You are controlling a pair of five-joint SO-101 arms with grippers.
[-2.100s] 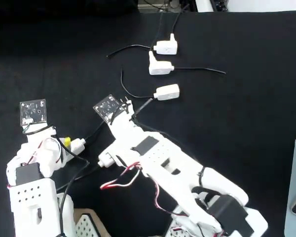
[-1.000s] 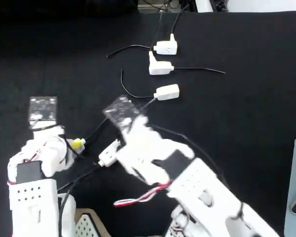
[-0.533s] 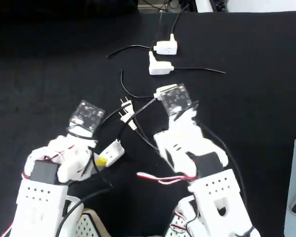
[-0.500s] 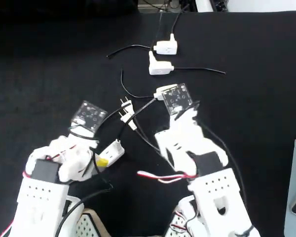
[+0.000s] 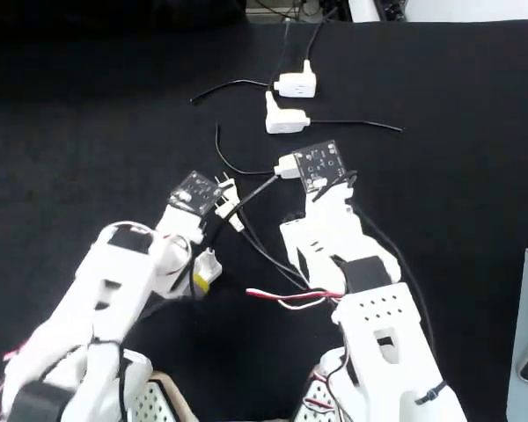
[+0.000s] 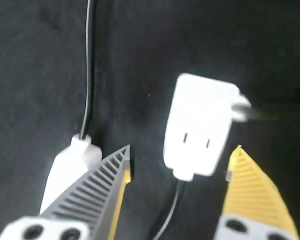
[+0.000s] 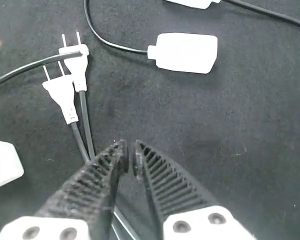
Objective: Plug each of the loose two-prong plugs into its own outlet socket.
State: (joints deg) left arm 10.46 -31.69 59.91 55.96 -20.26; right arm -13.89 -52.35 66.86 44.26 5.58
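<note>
The left end effector (image 6: 182, 150) is spread wide on either side of a white socket (image 6: 197, 125), apparently so that it can be gripped and steadied. The right end effector (image 7: 130, 146) is nearly closed and empty, poised over the cables (image 7: 85, 145) just short of two loose plugs (image 7: 60, 92), which lie on the matte black tabletop (image 5: 440, 193).

Two white two-prong plugs lie loose and flat, side by side, with their bare prongs pointing the same way: one plug (image 7: 61, 94) and the other plug (image 7: 76, 62). A white socket block (image 7: 185, 52) lies near them, unplugged. Another socket (image 6: 197, 125) lies face up, its two slots empty.
</note>
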